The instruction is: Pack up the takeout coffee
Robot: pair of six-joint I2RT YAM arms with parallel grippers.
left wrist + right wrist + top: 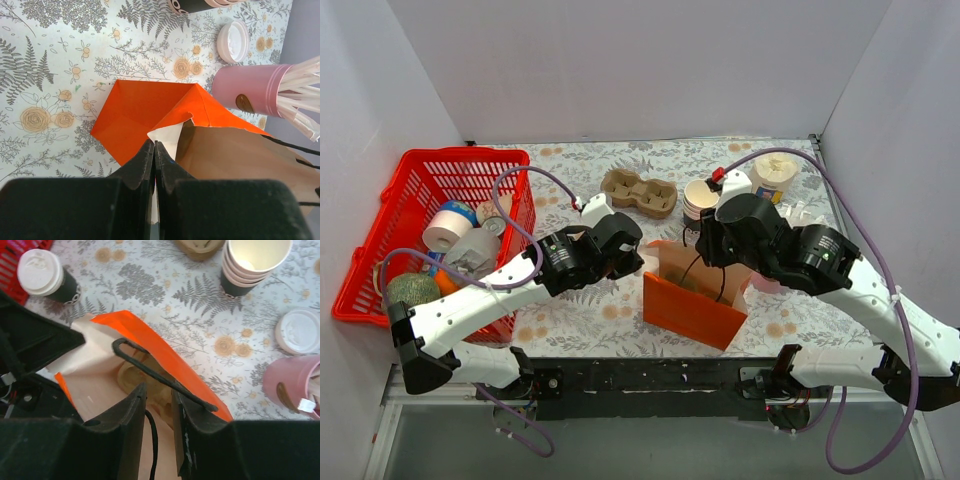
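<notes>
The left arm (470, 300) and right arm (885, 295) have white shells, bulky black joints, looping purple cables (530, 169), black bases (420, 365) and blunt matte-black fingers (132, 172).

Bright even light; soft shadows; close foreground blurred.

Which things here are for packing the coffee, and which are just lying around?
For the job: lidded coffee cup, orange bag.
Just lying about: red basket, stack of lidless cups, pink cup of sticks, loose white lid, cardboard cup tray.
</notes>
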